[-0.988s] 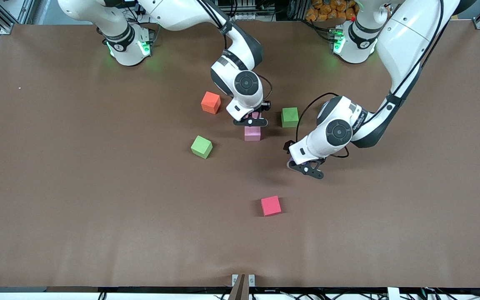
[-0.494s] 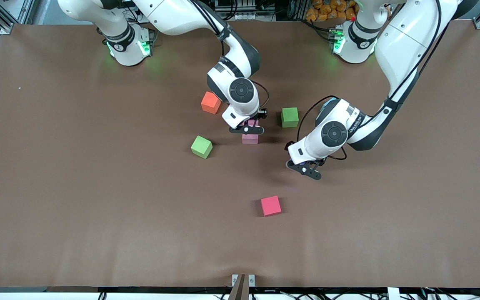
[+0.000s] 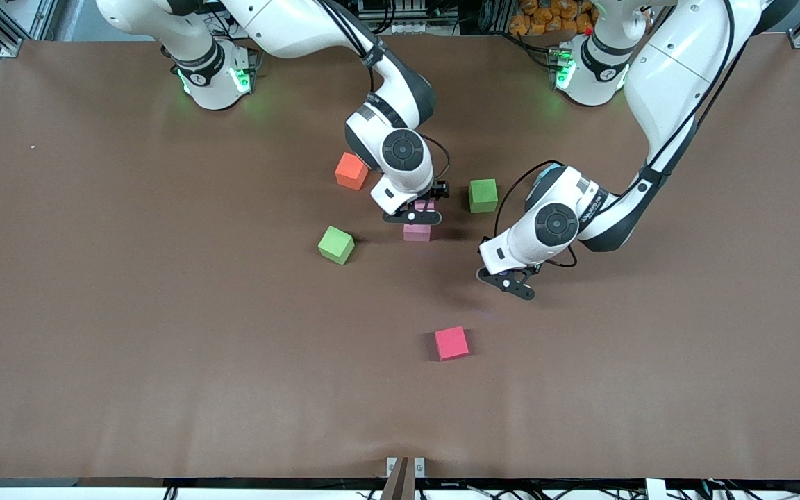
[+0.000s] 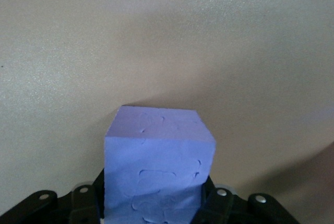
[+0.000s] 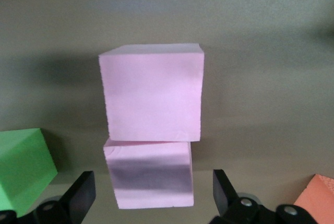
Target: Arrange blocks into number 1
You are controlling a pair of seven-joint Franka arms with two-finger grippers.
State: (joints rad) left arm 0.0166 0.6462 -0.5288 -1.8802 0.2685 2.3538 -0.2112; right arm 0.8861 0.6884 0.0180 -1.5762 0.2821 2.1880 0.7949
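Right pincer [image 3: 412, 217] sits low at mid-table over two light pink matte foam cubes: one [image 5: 151, 92] lying nearer the front camera, the other [image 5: 150, 174] touching it and lying between the spread, released fingers [image 5: 78, 195], which stand clear of its sides in the right wrist view. Left pincer [image 3: 509, 282] hangs over bare brown table [image 3: 164, 312] toward the left arm's end, closing on a small purple matte cube [image 4: 156, 166] with a pitted foam surface, low on two facing sides. One bright green cube [image 3: 482, 195] rests on the table beside the pink pair toward the left arm's end; a second bright green cube [image 3: 336, 244] rests toward the right arm's end, a little nearer the front camera and turned askew. An orange cube [image 3: 351, 171] and a red cube [image 3: 451, 343] lie apart from these. Judgement: the cubes look light, soft enough to dent, matte and not slippery; hold across two flat parallel faces, centred, with modest squeeze. The pink pair seems to start the stroke of the 1; five blocks remain unplaced.
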